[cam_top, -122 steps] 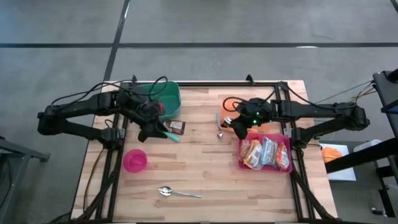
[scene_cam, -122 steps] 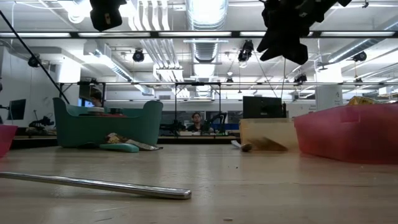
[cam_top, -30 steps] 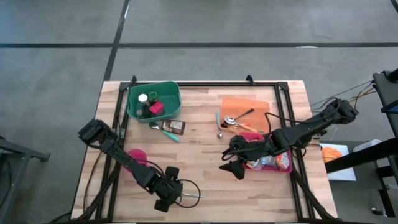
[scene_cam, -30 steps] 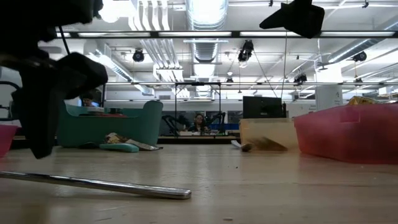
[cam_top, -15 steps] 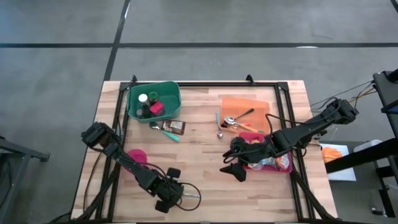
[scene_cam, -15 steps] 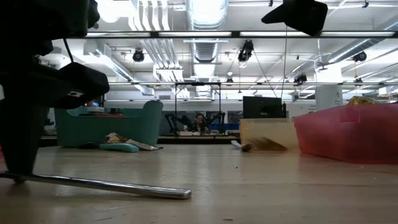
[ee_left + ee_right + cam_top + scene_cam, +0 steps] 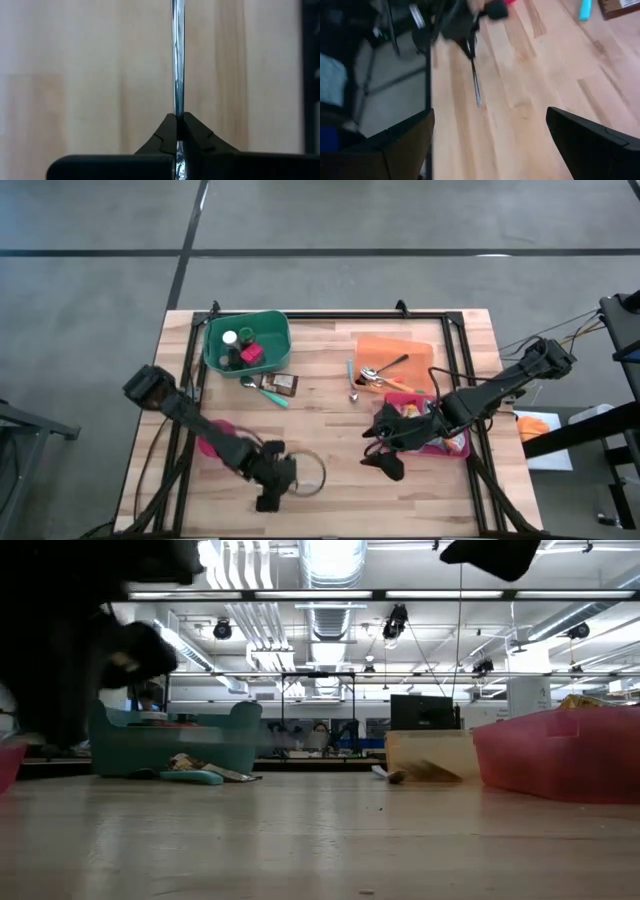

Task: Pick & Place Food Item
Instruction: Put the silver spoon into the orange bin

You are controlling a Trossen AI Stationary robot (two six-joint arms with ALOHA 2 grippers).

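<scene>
A: Since half a second ago the spoon (image 7: 177, 75) has left the tabletop; the low view no longer shows its handle lying along the near boards. Left gripper (image 7: 270, 480) has closed from partly open to fully pinched on it.

B: Confirmed from the left wrist view: both dark fingers (image 7: 167, 131) meet on the thin metal handle, which runs straight ahead over the wooden table (image 7: 330, 430). Where is it on the table?

A: Near front edge, left of centre, just beside the pink cup (image 7: 210, 442). The right wrist view also catches the spoon hanging from that gripper.

B: Right gripper (image 7: 385, 460)?

A: Hovering at mid-depth, just off the front left corner of the pink tray (image 7: 458, 448) of snack packets (image 7: 440, 442). Jaws spread wide, nothing between them.

B: Farther back?

A: Orange plate (image 7: 395, 352) with cutlery at back right. Teal bin (image 7: 248, 342) at back left, small containers inside; a brown packet (image 7: 285, 384) and teal utensil (image 7: 272, 397) lie just in front of it.
</scene>
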